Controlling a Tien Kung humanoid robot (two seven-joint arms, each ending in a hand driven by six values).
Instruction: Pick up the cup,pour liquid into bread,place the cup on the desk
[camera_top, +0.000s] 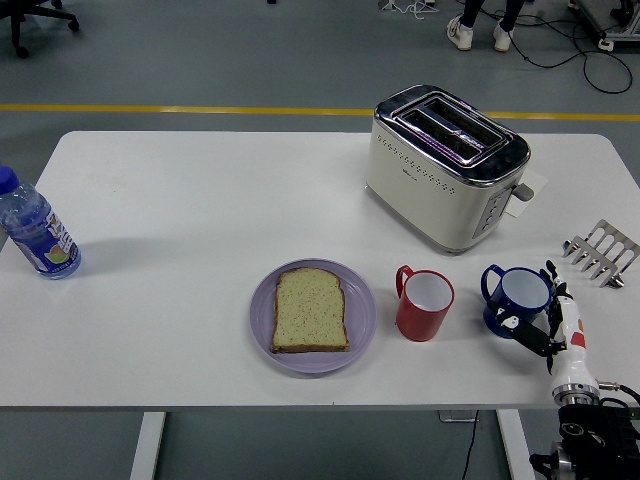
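Note:
A blue cup (516, 299) stands upright near the table's right front, handle to the left. A red cup (426, 303) stands left of it. A slice of bread (310, 310) lies on a purple plate (360, 325) at front centre. My right hand (548, 318) comes up from the lower right corner, fingers spread, thumb at the blue cup's front and fingers at its right side, holding nothing. The left arm is out of view.
A cream toaster (445, 166) stands behind the cups. A metal toast rack (602, 252) sits at the right edge. A water bottle (36, 230) stands at the far left. A person's feet show beyond the table.

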